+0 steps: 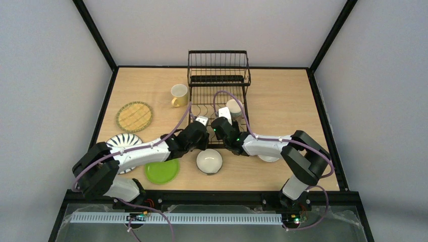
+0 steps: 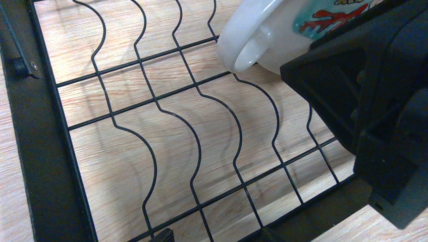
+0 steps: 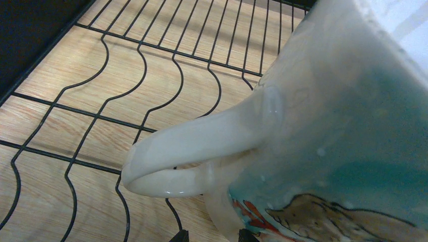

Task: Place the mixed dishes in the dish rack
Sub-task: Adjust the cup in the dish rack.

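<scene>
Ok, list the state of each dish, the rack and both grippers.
painted mug: resting on the rack base.
right gripper: releasing painted mug.
left gripper: jaws open.
dish rack: visible slots unfilled.
pale yellow mug: upright on table.
tan woven plate: flat on table.
striped plate: flat, partly covered.
lime green plate: flat on table.
white bowl: upright, empty.

Left arm (image 1: 139, 150) and right arm (image 1: 267, 145): white link shells, black joint housings. Lilac cables (image 1: 224, 92) run loose along both arms. Green indicator light (image 1: 216, 130) lit at the right wrist. Bases (image 1: 295, 204) black, with small green lights.
</scene>
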You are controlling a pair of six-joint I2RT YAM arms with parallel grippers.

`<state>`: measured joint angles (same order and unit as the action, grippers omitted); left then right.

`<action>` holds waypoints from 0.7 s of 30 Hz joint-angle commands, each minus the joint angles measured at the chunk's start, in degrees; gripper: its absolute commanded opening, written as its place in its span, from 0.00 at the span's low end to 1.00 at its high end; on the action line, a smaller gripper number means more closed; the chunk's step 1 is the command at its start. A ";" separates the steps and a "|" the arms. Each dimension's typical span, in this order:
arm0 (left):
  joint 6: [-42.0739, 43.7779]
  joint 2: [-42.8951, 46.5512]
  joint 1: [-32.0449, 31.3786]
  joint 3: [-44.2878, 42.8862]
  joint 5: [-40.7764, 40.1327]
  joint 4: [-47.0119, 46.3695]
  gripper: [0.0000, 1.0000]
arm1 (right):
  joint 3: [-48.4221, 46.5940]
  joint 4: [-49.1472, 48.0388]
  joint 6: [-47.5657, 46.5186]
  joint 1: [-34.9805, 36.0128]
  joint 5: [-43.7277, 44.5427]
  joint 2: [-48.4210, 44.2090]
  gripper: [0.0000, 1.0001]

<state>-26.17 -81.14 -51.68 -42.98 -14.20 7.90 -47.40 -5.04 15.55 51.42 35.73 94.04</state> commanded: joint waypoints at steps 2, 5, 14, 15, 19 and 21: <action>-0.09 2.13 0.16 2.44 0.84 3.86 0.99 | -1.11 0.18 1.10 0.26 4.51 0.92 0.56; -0.10 2.68 0.33 2.88 0.91 4.20 0.99 | -1.44 0.29 1.09 0.11 5.59 1.57 0.58; 0.00 3.74 0.35 3.32 0.76 5.20 0.99 | -2.17 1.03 2.99 -2.95 5.77 3.01 0.59; -0.02 3.72 0.35 3.32 0.75 5.39 0.99 | -2.17 1.08 3.18 -3.39 5.73 2.75 0.59; 0.03 3.90 0.35 3.51 0.65 5.91 0.99 | -2.13 1.23 3.30 -4.45 5.85 1.43 0.59; -0.10 4.11 0.35 3.65 0.58 6.13 0.99 | -1.94 1.47 3.54 -4.54 5.91 0.79 0.59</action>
<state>-26.20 -77.80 -51.29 -41.17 -14.63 9.26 -48.16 -3.92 17.32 47.33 39.66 96.51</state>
